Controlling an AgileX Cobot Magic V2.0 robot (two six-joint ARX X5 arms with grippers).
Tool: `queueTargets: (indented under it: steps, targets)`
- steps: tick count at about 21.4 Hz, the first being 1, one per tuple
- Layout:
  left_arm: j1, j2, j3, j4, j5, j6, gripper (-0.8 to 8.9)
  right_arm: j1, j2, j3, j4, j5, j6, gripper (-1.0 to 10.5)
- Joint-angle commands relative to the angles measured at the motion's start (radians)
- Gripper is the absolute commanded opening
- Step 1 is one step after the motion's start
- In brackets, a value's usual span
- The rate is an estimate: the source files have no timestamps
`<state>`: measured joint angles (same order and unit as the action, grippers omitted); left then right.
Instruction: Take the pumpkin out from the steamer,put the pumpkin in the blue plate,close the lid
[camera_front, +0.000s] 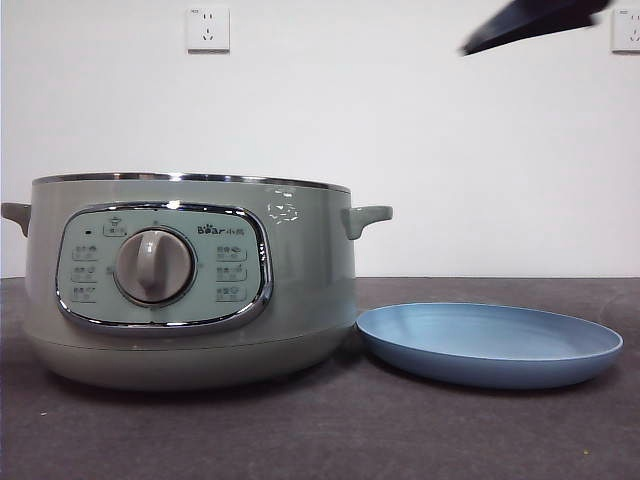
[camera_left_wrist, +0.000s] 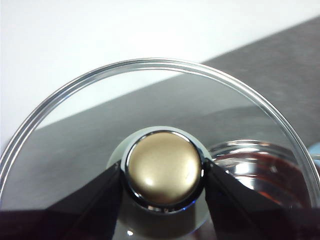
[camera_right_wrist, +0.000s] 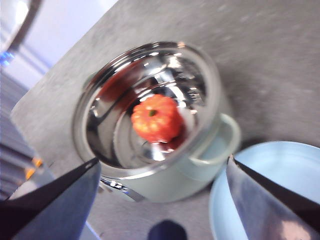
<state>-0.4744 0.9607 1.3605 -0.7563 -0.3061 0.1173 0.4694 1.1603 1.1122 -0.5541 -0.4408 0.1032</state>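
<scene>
1 sage-green steamer (camera_front: 190, 285) sits open on the dark table (camera_front: 400, 430), with 1 blue plate (camera_front: 490, 345) just beside it at 3 o'clock. 1 orange pumpkin (camera_right_wrist: 156, 118) rests in the middle of the steamer's shiny bowl. The left gripper (camera_left_wrist: 164, 175) is clamped on the knob (camera_left_wrist: 164, 167) of 1 glass lid (camera_left_wrist: 150, 125), held in the air. The right gripper (camera_right_wrist: 160, 170) hovers high above the plate, its 2 jaws spread wide and empty.
</scene>
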Motion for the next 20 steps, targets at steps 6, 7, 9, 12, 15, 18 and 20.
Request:
queueTargets:
  steps: [6,7,9,12,15,18,20]
  targets:
    - [-0.002,-0.128,0.015,-0.029,-0.195,0.043,-0.09,0.162,0.282,0.247,-0.034,0.01,-0.04,4.8]
    - [-0.002,-0.141,0.015,-0.037,-0.207,0.044,-0.09,0.183,0.321,0.288,-0.054,0.032,-0.048,4.8]
    - [-0.002,-0.164,0.015,-0.053,-0.22,0.044,-0.09,0.224,0.398,0.377,-0.111,0.097,-0.08,4.8]
    - [-0.002,-0.186,0.015,-0.073,-0.221,0.044,-0.09,0.289,0.553,0.56,-0.259,0.264,-0.131,5.1]
    - [-0.002,-0.185,0.015,-0.103,-0.225,0.044,-0.09,0.336,0.691,0.706,-0.363,0.358,-0.151,5.7]
    - [-0.002,-0.185,0.015,-0.105,-0.225,0.044,-0.09,0.358,0.765,0.75,-0.338,0.371,-0.169,5.7]
    - [-0.002,-0.185,0.015,-0.105,-0.225,0.044,-0.09,0.36,0.798,0.75,-0.318,0.382,-0.175,5.7]
